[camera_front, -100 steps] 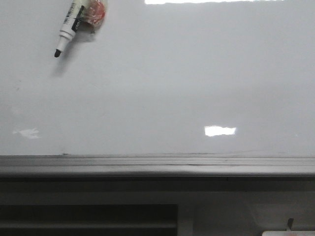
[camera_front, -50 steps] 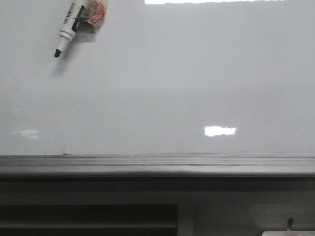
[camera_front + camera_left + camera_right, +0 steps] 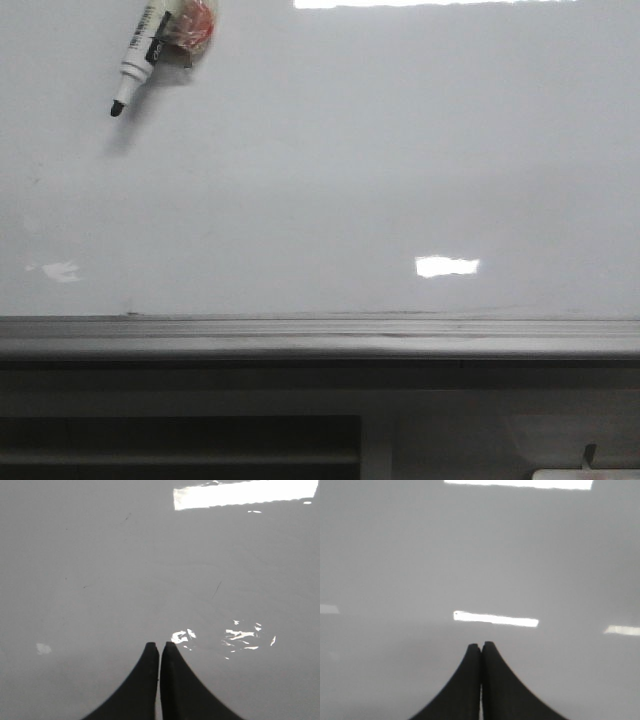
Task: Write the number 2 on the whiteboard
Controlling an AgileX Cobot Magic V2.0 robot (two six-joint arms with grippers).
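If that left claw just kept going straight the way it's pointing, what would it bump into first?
Most likely the bare whiteboard. The shut left gripper points at its glossy surface with nothing between, though how far off it is can't be judged.

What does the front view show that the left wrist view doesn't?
Only the front view shows the black-tipped marker up at the board's top left, plus the grey ledge below. Only the left wrist view shows the left gripper, fingers together and holding nothing. Both show the whiteboard with glare patches and no number 2 visible.
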